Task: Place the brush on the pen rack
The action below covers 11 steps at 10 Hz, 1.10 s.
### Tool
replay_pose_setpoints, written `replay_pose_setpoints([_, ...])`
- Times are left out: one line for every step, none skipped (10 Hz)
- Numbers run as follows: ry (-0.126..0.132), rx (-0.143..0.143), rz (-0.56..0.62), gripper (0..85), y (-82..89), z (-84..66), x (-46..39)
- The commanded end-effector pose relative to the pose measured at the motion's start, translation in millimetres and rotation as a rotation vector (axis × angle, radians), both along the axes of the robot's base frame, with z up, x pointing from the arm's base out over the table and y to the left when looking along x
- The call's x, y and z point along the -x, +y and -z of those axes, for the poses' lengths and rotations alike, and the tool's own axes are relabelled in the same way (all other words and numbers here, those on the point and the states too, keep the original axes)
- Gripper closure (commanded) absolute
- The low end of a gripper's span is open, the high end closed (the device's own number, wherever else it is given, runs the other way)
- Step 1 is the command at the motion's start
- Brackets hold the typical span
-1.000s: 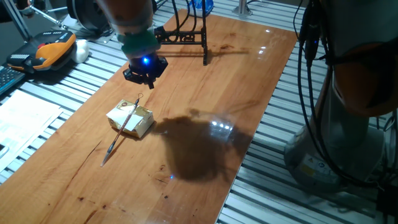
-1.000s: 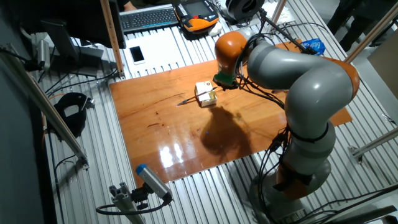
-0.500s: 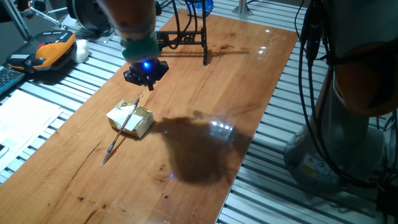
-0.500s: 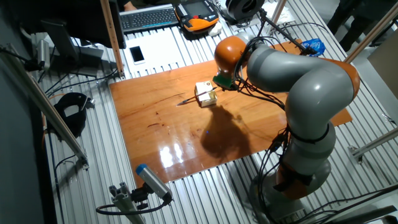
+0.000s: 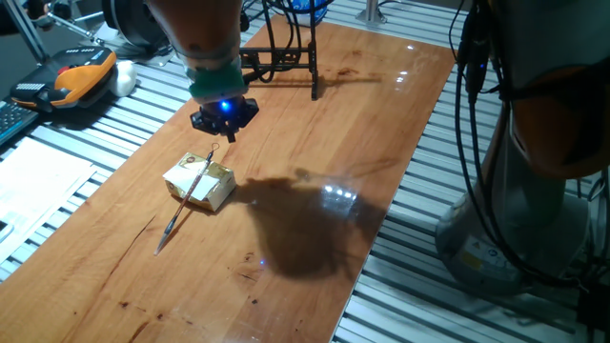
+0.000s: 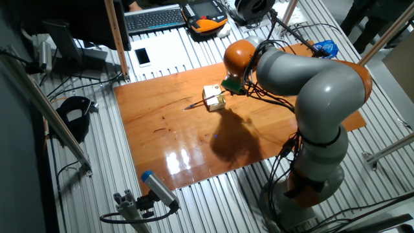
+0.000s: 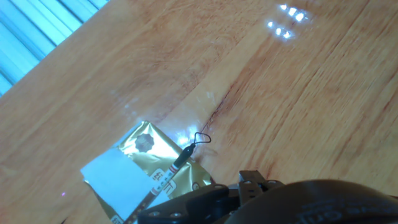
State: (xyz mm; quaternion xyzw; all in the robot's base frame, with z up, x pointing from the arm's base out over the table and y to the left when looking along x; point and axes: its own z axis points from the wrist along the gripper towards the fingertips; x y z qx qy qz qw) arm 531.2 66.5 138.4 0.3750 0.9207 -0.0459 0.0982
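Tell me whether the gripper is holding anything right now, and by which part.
Nothing is held. The gripper hangs above the wooden table, apart from the thin reddish-brown brush, which lies across the yellowish box.

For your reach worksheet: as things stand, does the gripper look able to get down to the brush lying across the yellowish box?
Probably yes. The gripper hangs above the wooden table, near the brush, whose loop end sticks out past the box. Nothing stands between them; the pen rack is behind.
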Motion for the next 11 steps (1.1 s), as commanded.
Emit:
replay_pose_setpoints([-0.001, 0.013, -0.003, 85.0, 0.3, 3.2, 0.4])
replay_pose_setpoints([0.000, 0.018, -0.005, 85.0, 0.4, 6.7, 0.7])
replay_pose_setpoints([0.000, 0.012, -0.008, 85.0, 0.1, 11.7, 0.6])
replay_pose_setpoints([0.000, 0.030, -0.017, 85.0, -0.1, 16.1, 1.0])
replay_pose_setpoints([0.012, 0.024, -0.023, 85.0, 0.1, 21.1, 1.6])
replay_pose_setpoints([0.015, 0.002, -0.024, 85.0, -0.4, 24.0, 1.5])
replay_pose_setpoints([0.018, -0.005, -0.025, 85.0, -1.6, 23.1, 0.0])
replay_pose_setpoints([0.019, 0.014, -0.028, 85.0, -2.1, 23.3, -0.2])
replay_pose_setpoints([0.013, 0.008, -0.032, 85.0, -2.2, 23.5, -0.2])
replay_pose_setpoints([0.013, -0.016, -0.032, 85.0, -2.2, 23.5, -0.2])
replay_pose_setpoints([0.016, -0.023, -0.039, 85.0, -2.2, 23.5, -0.2])
